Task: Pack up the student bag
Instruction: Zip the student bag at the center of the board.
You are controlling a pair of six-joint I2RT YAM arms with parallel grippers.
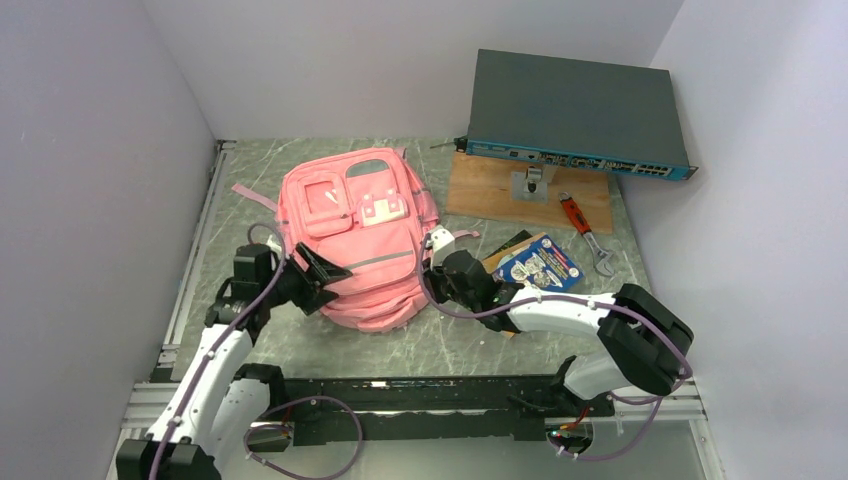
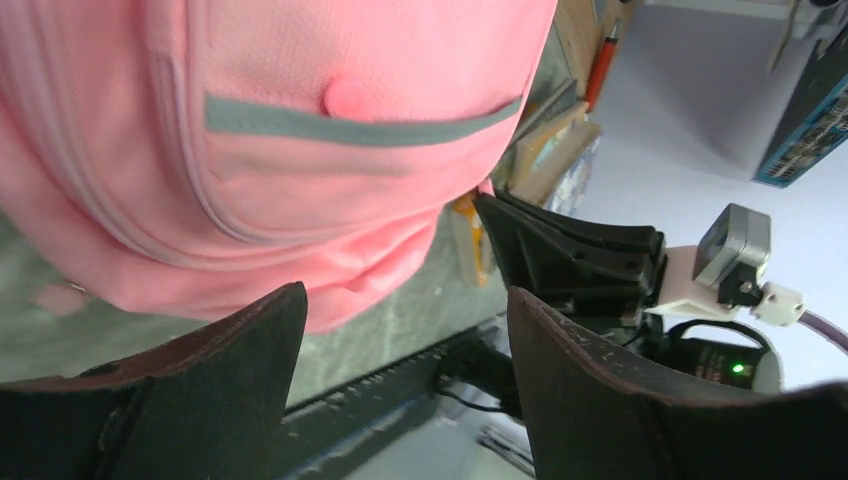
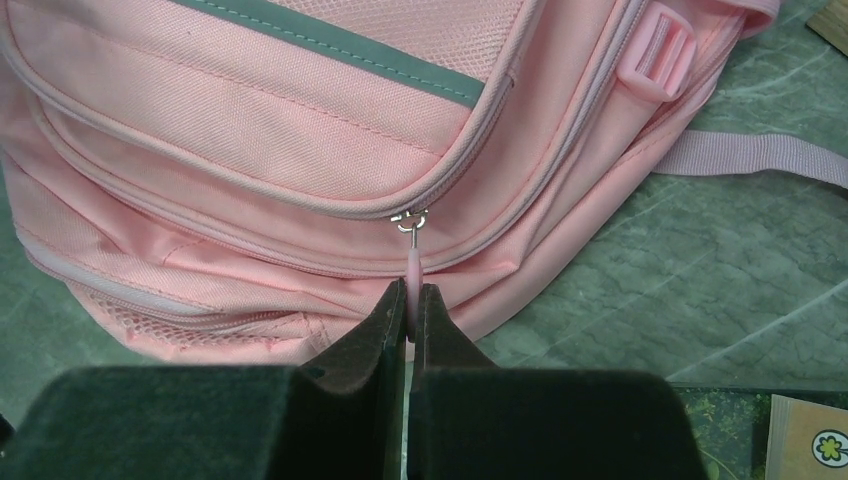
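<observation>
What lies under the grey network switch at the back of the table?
A wooden board sticks out from beneath the switch; its far part is covered, so whatever else lies under there cannot be seen.

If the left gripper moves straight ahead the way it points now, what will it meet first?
Probably the bag: its lower edge lies just ahead of the left gripper, jaws open. The right gripper, shut on the zip pull, seems farther and to the side, but depth is unclear.
</observation>
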